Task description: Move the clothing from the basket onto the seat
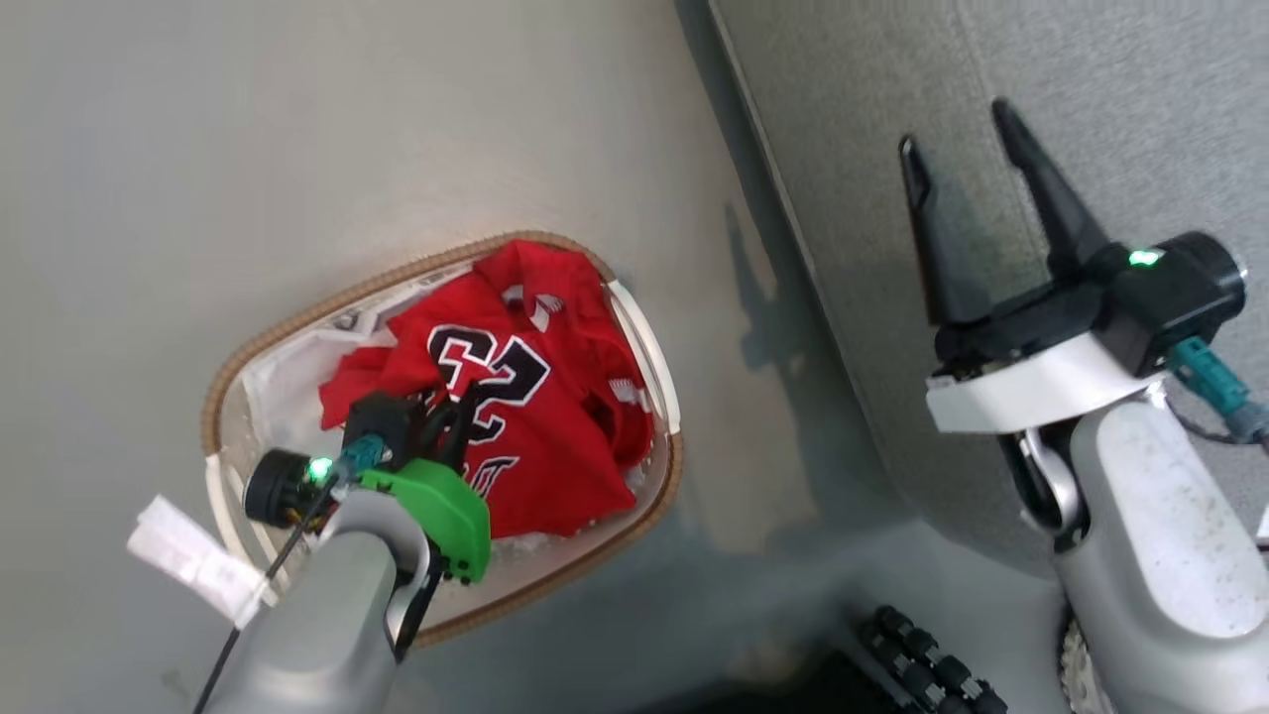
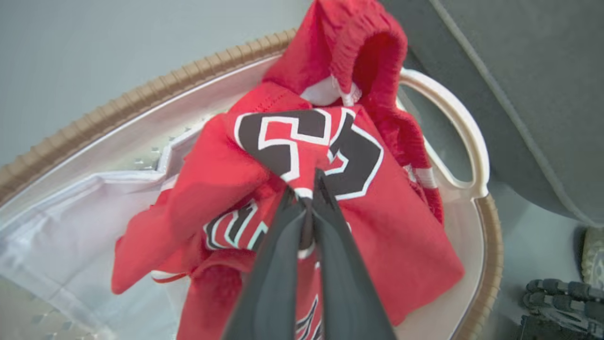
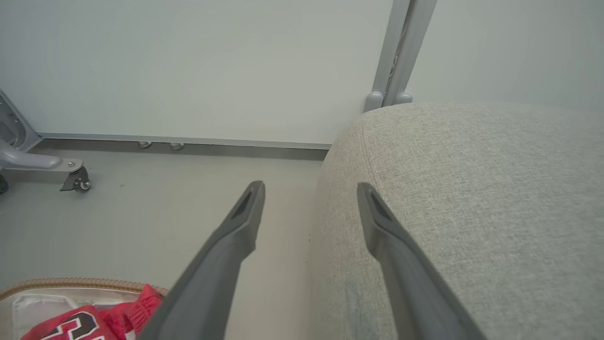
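Note:
The red jersey (image 1: 525, 416) with a black "23" lies bunched in the oval cream basket (image 1: 233, 367) on the floor. My left gripper (image 1: 451, 402) reaches down into the basket. In the left wrist view it is shut (image 2: 306, 191) on a raised fold of the jersey (image 2: 226, 174) just below the number. A second red garment with white striped trim (image 2: 358, 52) is humped up behind it. The white lining (image 2: 71, 226) shows beneath. My right gripper (image 1: 954, 127) hangs open over the grey seat (image 1: 1110, 89), holding nothing; its fingers (image 3: 245, 222) straddle the seat's rounded edge (image 3: 472, 212).
The basket's cream handle (image 2: 462, 141) sits close to the seat's side. A white tag (image 1: 193, 560) hangs off my left arm's cable. My base's black tread (image 1: 922, 654) is at the lower right. A castor leg (image 3: 71, 177) and a metal post (image 3: 401, 52) stand by the wall.

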